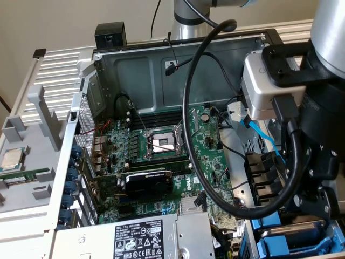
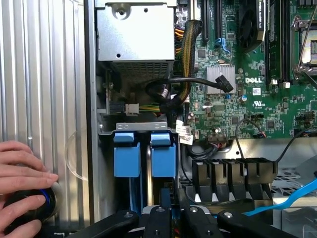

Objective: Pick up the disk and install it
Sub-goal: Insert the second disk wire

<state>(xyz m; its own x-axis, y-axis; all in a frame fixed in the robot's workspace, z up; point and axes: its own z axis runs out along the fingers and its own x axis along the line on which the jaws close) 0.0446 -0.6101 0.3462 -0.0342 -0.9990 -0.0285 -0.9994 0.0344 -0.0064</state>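
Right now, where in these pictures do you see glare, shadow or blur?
Exterior view: the arm's dark wrist looms near and soft, and the motherboard sits in shade under the case wall. Wrist view: the ribbed metal panel shines with bright streaks, the gap beside the blue carriers is dark, and the hand looks slightly soft.

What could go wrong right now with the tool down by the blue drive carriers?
A person's hand rests on the ribbed panel near the tool; a sudden move might hit it. Loose black cables beside the blue carriers could snag.
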